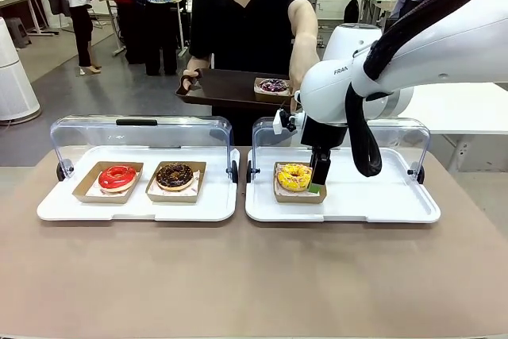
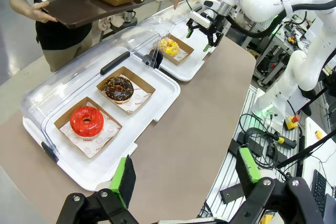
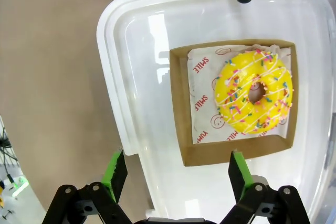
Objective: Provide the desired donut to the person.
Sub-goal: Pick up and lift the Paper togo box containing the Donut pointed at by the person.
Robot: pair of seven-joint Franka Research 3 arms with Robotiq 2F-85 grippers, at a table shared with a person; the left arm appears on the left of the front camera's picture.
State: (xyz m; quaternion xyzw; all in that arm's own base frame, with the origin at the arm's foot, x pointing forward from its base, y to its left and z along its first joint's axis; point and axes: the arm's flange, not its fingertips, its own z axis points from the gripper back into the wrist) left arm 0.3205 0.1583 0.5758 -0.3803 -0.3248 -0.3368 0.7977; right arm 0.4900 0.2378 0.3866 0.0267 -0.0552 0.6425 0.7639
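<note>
Right gripper (image 3: 177, 170), jaws wide and empty, poised over the boxed yellow donut (image 3: 255, 94). Left gripper (image 2: 185, 174) likewise wide and empty above the desk (image 2: 210, 119).

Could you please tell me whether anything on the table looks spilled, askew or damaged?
Nothing stands out: the red donut, chocolate donut and yellow sprinkled donut each sit whole in their cardboard boxes, nothing spilled.

Paper liner (image 3: 202, 85) under yellow donut (image 3: 254, 98): "SMILE" printed beside donut; "YUMM" at donut's edge, rest hidden. Right arm (image 1: 444, 45), above donut: "FRAN", remainder hidden.
</note>
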